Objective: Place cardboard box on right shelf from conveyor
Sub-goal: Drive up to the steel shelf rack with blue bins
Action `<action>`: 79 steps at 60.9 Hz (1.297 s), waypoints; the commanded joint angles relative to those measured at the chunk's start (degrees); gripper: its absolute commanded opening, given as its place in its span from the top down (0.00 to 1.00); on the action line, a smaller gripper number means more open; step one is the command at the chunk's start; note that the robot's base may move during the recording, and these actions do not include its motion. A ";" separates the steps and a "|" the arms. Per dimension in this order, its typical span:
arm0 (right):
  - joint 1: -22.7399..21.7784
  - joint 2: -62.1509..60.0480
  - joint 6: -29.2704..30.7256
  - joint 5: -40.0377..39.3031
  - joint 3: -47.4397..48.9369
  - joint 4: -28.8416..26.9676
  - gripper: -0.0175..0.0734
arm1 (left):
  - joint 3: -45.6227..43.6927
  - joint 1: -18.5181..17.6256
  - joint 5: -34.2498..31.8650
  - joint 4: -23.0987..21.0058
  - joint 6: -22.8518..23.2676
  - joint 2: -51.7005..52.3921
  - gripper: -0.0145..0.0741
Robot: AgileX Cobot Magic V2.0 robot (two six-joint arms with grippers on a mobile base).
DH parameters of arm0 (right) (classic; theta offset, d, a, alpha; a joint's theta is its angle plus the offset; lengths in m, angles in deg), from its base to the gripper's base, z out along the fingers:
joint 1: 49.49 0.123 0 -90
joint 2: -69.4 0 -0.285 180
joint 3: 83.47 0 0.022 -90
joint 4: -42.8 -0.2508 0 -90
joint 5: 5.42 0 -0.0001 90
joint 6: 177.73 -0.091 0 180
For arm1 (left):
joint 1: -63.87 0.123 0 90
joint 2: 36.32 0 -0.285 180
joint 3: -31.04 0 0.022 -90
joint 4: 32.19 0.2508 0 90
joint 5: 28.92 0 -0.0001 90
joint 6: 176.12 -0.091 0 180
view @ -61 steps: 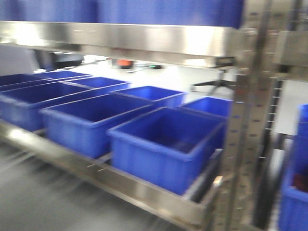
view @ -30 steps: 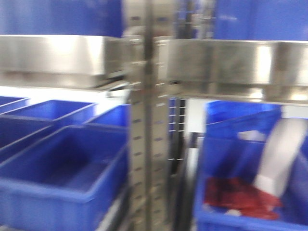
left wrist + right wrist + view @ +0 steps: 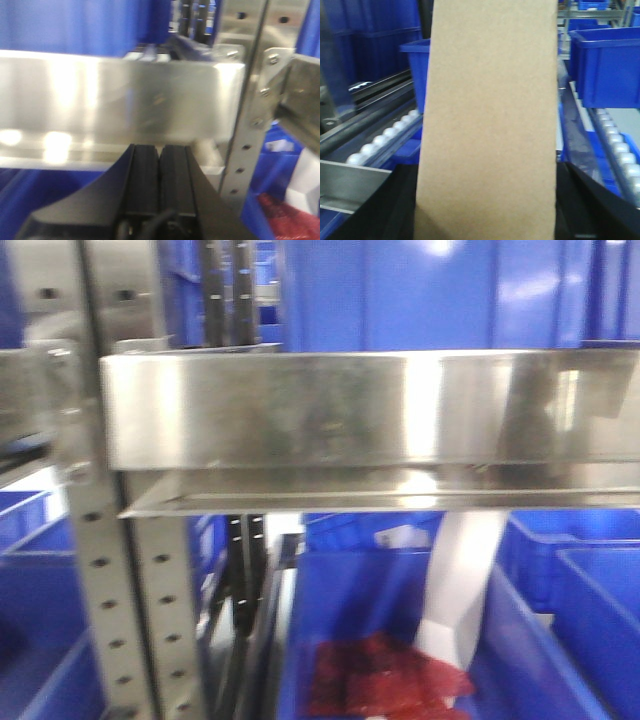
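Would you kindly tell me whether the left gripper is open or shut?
Shut: the left gripper's two black fingers meet with no gap, nothing between them.

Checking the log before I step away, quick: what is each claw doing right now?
Left claw: closed, nothing between the fingers.
Right claw: closed on the cardboard box, which stands upright in it.
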 commanded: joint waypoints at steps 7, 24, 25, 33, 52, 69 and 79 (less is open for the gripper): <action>-0.25 0.87 0.54 -5.89 1.48 0.24 0.67 | 0.57 0.90 -4.87 -0.34 -0.01 0.93 0.97; -0.25 0.87 0.54 -5.89 1.48 0.24 0.67 | 0.47 1.91 -4.87 -0.34 -0.01 0.93 0.97; -0.25 0.87 0.54 -5.89 1.48 0.24 0.67 | 0.47 1.91 -4.87 -0.34 -0.01 0.83 0.97; -0.25 0.87 0.54 -5.89 1.48 0.24 0.67 | 0.47 1.91 -4.87 -0.34 -0.01 0.83 0.97; -0.25 0.87 0.54 -5.89 1.48 0.24 0.67 | 0.47 1.91 -4.87 -0.34 -0.01 0.83 0.97; -0.25 0.87 0.54 -5.89 1.48 0.19 0.67 | 0.47 1.91 -4.87 -0.34 -0.01 0.83 0.97; -0.25 0.87 0.54 -5.88 1.48 0.18 0.67 | 0.47 1.91 -4.87 -0.34 -0.01 0.83 0.97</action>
